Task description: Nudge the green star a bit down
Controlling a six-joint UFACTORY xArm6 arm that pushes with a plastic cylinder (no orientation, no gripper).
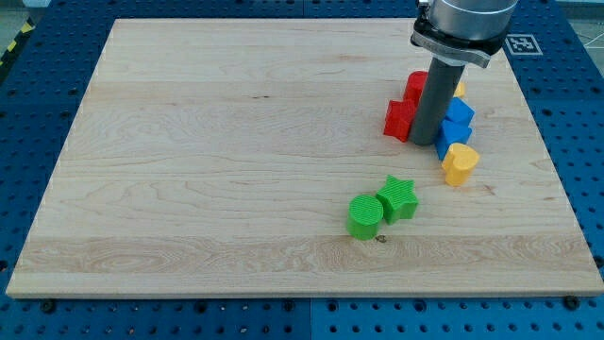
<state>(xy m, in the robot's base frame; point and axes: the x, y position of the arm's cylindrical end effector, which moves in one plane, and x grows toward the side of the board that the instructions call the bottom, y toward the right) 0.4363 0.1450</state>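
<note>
The green star (399, 197) lies right of the board's centre, towards the view's bottom. A green cylinder (365, 216) touches it on its lower left. My tip (425, 143) is the lower end of the dark rod. It stands above and slightly right of the star, with a clear gap between them. The tip sits in a cluster of blocks, between a red block (400, 119) on its left and a blue block (452, 138) on its right.
The cluster at the view's upper right also holds a second red block (415, 86), a second blue block (461, 111), a yellow heart (461, 164) at its lower end, and a partly hidden yellow block (460, 89). The wooden board (208, 151) lies on a blue perforated table.
</note>
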